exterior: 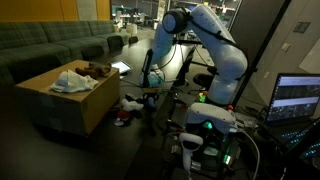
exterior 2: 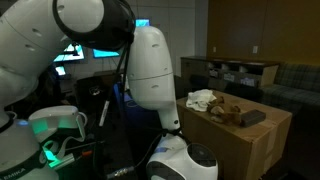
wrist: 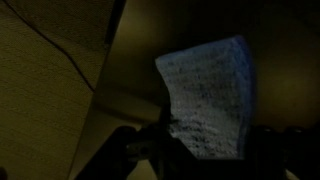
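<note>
In the wrist view a bluish-grey woven cloth [wrist: 208,95] fills the space between my gripper [wrist: 205,150] fingers, which show only as dark shapes at the bottom. The left finger [wrist: 135,150] sits right at the cloth's lower edge. The view is too dark to show whether the pads press on it. In an exterior view the gripper [exterior: 149,82] hangs low, just right of the cardboard box [exterior: 75,105] and above a small heap of clothes on the floor [exterior: 128,108]. In the other exterior view the gripper is out of frame, below the bottom edge.
On the cardboard box [exterior 2: 255,145] lie a white cloth [exterior: 72,80] and a brown soft toy [exterior 2: 235,112]. A green sofa [exterior: 50,45] runs behind it. A lit laptop [exterior: 298,98] and cables stand near the robot's base [exterior: 205,125].
</note>
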